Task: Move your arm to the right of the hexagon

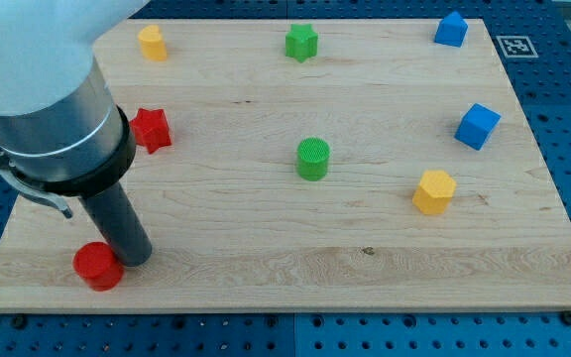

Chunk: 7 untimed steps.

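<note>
- The yellow hexagon (434, 190) lay at about four o'clock on the board (266, 268), well short of the view's right edge, with bare wood on its three-o'clock side — room enough, I judge, for my tip to stop there.
- The blue cube (478, 126) sat near the hexagon at one o'clock, apart from it; a second blue block (451, 29) stood farther off at twelve, in the board's top right corner.
- The green cylinder (313, 159) stood at the hexagon's ten o'clock, close to the board's middle; the green star (302, 43) lay beyond it toward the top edge.
- The yellow block (152, 43) sat far off at ten o'clock, the red star (151, 130) at nine, partly behind the arm's grey housing.
- My tip (135, 260) rested at the board's eight o'clock, just beside the red cylinder (98, 266) on its three-o'clock side — touching or a hair apart, I could not tell.
- There were no fingers to open or clench; the rod held nothing and could only push.
- The tip was well apart from the hexagon, so the task looked barely begun. A path along the bottom edge would likely miss the green cylinder and let the tip round the hexagon from below without nudging it.
</note>
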Motion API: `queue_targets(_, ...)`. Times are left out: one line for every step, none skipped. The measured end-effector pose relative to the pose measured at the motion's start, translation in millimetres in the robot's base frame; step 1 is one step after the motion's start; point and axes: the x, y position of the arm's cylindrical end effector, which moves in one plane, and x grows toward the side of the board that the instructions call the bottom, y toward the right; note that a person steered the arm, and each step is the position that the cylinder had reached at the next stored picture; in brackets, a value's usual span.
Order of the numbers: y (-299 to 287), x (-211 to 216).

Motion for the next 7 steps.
queue_targets(0.0, 0.0)
queue_targets(3.1, -3.1)
queue_targets(32.5, -8.5)
queue_targets(73.3, -9.0)
queue_targets(101.6, -9.0)
queue_targets(119.9, -9.0)
queue_targets(119.9, -5.6)
